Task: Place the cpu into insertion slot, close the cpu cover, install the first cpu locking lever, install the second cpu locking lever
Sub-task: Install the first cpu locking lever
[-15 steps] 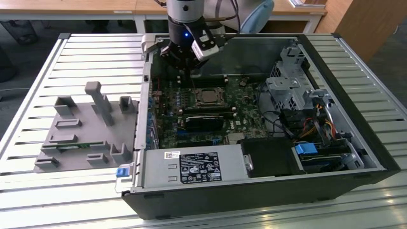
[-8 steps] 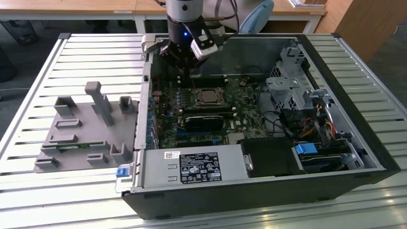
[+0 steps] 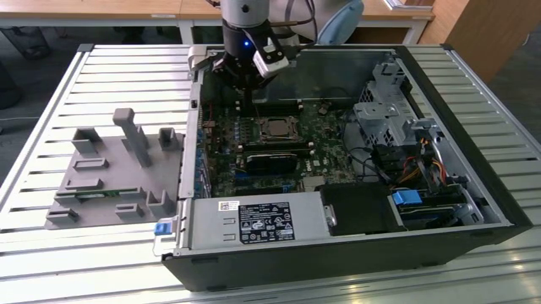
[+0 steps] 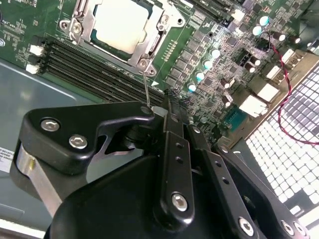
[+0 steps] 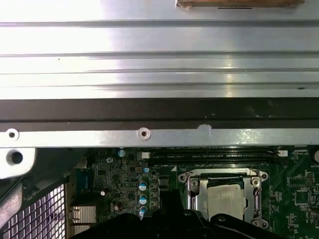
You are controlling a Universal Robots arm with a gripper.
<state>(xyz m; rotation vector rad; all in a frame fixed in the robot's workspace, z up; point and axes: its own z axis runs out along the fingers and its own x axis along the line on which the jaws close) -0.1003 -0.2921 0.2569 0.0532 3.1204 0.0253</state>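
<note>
While cpu (image 4: 121, 25) sits seated, fingers (image 4: 172, 119) beside

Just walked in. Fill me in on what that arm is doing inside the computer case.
The arm's tool hangs over the green motherboard in the open case, just beside the insertion slot. The cpu already sits in the slot, with the silver cpu cover framing it. In the second wrist view a thin wire lever runs from the socket corner up to the tool.
</note>
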